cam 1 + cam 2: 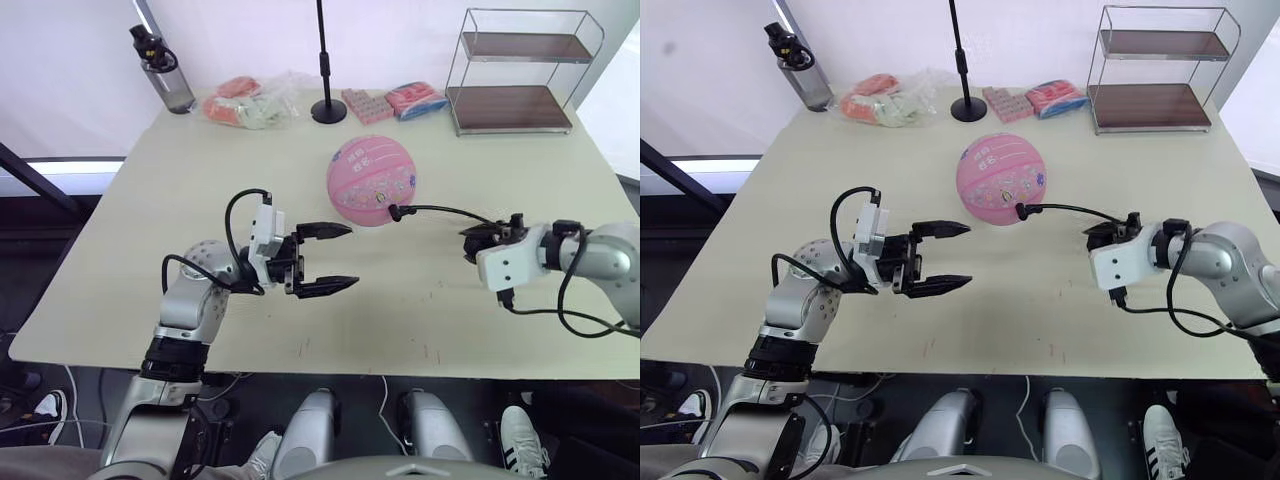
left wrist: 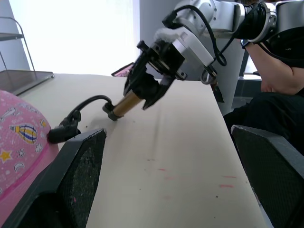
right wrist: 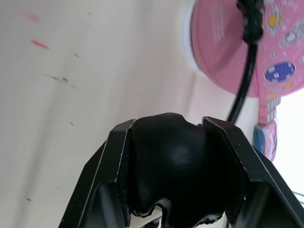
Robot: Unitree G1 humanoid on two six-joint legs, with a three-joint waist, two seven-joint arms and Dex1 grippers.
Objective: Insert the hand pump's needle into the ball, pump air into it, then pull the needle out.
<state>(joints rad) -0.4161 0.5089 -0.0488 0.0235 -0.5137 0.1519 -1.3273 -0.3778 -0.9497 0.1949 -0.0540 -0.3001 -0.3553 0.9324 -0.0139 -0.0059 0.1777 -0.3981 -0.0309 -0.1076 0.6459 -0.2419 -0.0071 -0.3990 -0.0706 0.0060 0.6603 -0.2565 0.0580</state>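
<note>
While the right gripper [image 3: 173,142] pinches the hand pump's [image 2: 128,101] glossy black cap, the left gripper's [image 1: 335,258] jaws gape near the round pink ball [image 1: 371,181].

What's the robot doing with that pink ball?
The robot is working on pumping up the pink ball on the table. Its right gripper is clamped on the hand pump, and the pump's black hose arcs over to the ball, where the fitting at its tip sits against the ball's side. The needle itself is too small to see. The left gripper hovers open just in front of the ball, holding nothing.
</note>
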